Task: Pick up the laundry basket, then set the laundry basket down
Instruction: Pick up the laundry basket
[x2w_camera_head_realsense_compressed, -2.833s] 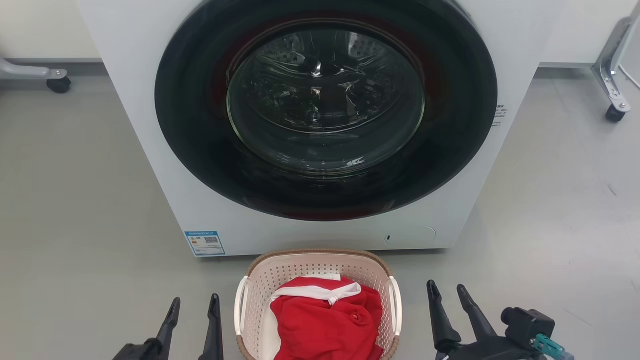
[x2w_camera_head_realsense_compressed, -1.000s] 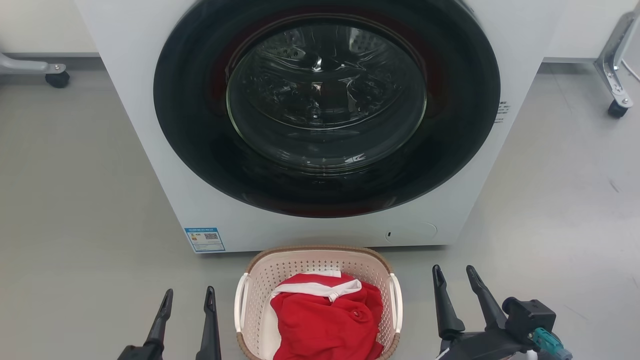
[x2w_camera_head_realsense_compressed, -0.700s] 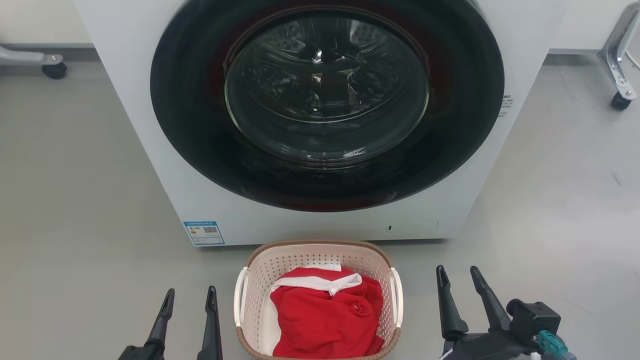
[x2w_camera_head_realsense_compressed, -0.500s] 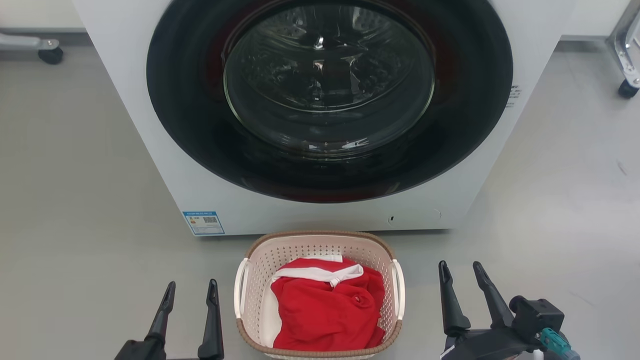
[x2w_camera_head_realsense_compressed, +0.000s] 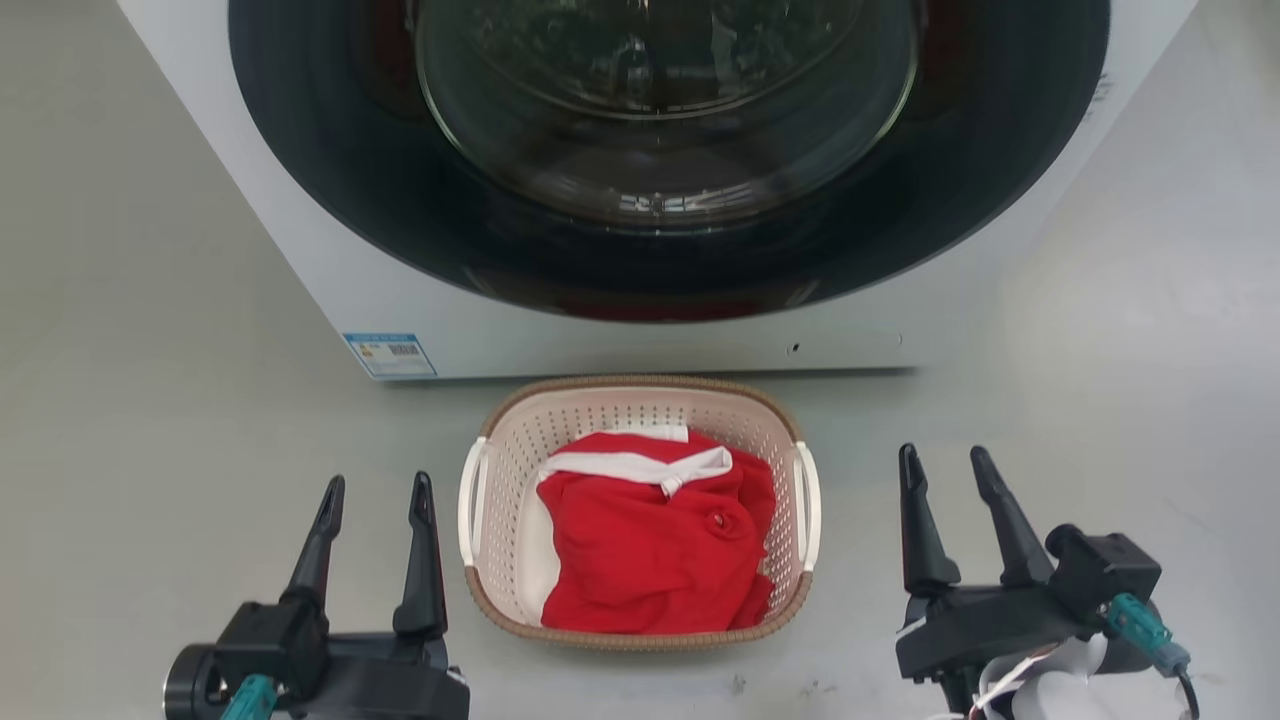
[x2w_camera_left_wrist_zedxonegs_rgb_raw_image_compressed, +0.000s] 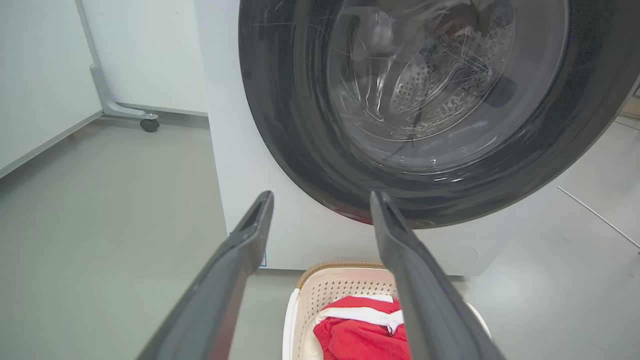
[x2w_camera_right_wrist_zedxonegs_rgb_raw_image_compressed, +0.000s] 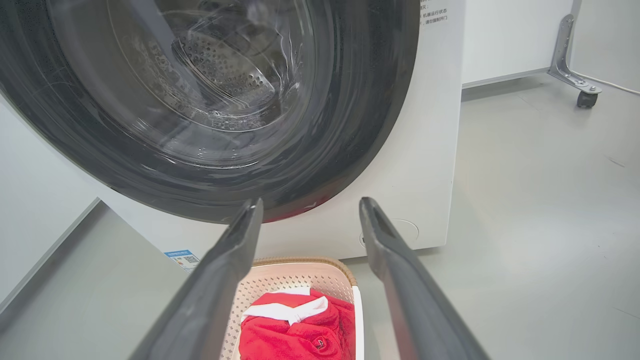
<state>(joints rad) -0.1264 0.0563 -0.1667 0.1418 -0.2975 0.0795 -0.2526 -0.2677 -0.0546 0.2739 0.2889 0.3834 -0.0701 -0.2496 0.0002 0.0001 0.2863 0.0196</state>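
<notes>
1. The left claw (x2w_camera_head_realsense_compressed: 377, 482) and the right claw (x2w_camera_head_realsense_compressed: 943, 452) are held empty, fingers apart, one on each side of the laundry basket (x2w_camera_head_realsense_compressed: 620, 410), with nothing touched.
2. The basket is seen on the floor (x2w_camera_head_realsense_compressed: 150, 420), just in front of the washer (x2w_camera_head_realsense_compressed: 600, 345), with a red garment (x2w_camera_head_realsense_compressed: 650, 540) lying inside.
3. A light, stiff, slightly flexing plastic shell is judged likely. The white side handles (x2w_camera_head_realsense_compressed: 467, 490) are judged the surest hold, both taken together so that tipping is avoided.

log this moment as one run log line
laundry basket: on floor, ungrasped, red garment inside | left end effector: open, beside basket | right end effector: open, beside basket
</notes>
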